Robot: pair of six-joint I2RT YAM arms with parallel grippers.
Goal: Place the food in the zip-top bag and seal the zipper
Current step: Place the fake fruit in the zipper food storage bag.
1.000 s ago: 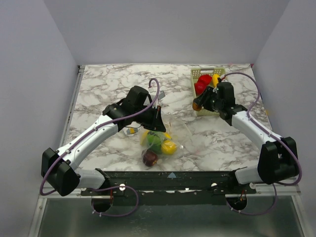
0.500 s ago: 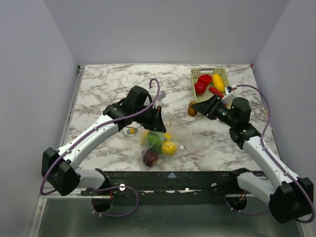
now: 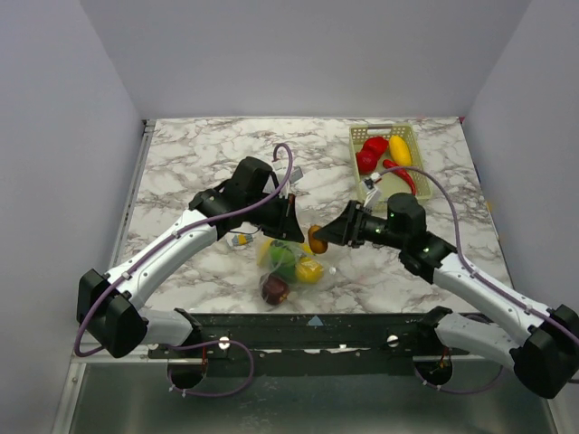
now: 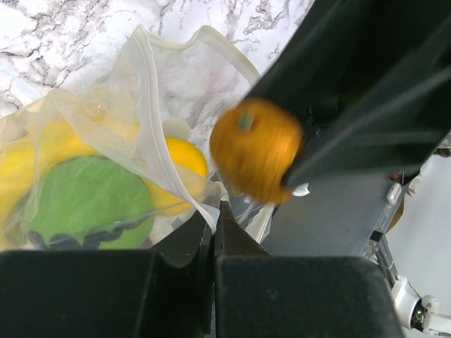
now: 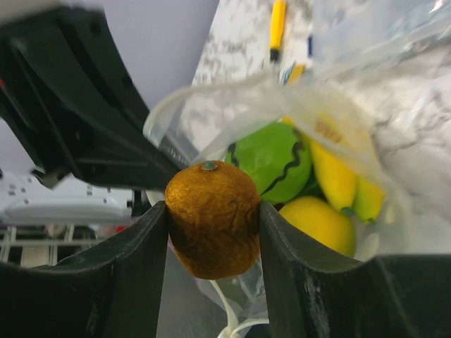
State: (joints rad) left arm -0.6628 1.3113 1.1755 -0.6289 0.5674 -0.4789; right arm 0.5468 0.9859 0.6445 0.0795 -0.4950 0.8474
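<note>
The clear zip-top bag (image 3: 298,244) lies near the table's front middle with green (image 5: 271,160), yellow (image 5: 320,222) and dark maroon (image 3: 274,289) toy food inside. My left gripper (image 4: 213,211) is shut on the bag's mouth edge with the zipper strip (image 4: 151,98), holding it open. My right gripper (image 5: 211,225) is shut on an orange toy fruit (image 5: 213,218), held at the bag's mouth; the fruit also shows in the top view (image 3: 317,240) and the left wrist view (image 4: 257,148).
A pale green mesh basket (image 3: 412,152) at the back right holds red (image 3: 371,155) and yellow (image 3: 399,149) toy food. A small flat packet (image 3: 240,240) lies beside the bag under the left arm.
My right arm has swung left from the basket with the orange fruit, bringing it to the bag's mouth. The left arm has not moved.
</note>
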